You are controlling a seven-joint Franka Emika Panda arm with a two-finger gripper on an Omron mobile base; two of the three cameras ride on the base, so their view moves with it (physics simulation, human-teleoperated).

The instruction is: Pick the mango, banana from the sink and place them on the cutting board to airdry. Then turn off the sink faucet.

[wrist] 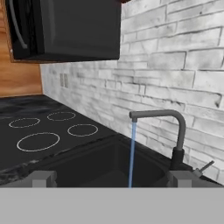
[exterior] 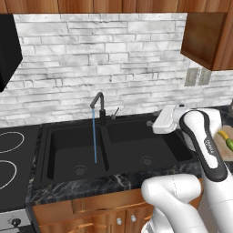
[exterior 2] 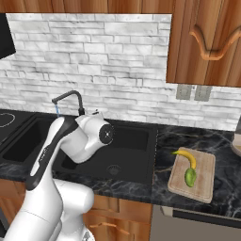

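Observation:
The black double-basin sink (exterior: pixel 136 145) has water running from the sink faucet (exterior: pixel 98 105) into its left basin. The faucet's thin lever (exterior: pixel 115 113) stands at its base. The banana (exterior 2: pixel 186 156) and the mango (exterior 2: pixel 190 177) lie on the cutting board (exterior 2: pixel 205 170), on the counter to the right of the sink. My gripper (wrist: pixel 111 180) is open, its fingertips (wrist: pixel 43 178) spread wide with nothing between them. It hovers over the right basin and faces the faucet (wrist: pixel 177 131) and its lever (wrist: pixel 204 166).
A black cooktop (exterior: pixel 11 154) lies left of the sink, with a dark appliance (wrist: pixel 65 26) hanging above it. Wooden wall cabinets (exterior: pixel 207 38) hang at the upper right, above wall outlets (exterior: pixel 198 76). A grey object (exterior 2: pixel 236 141) stands at the far right.

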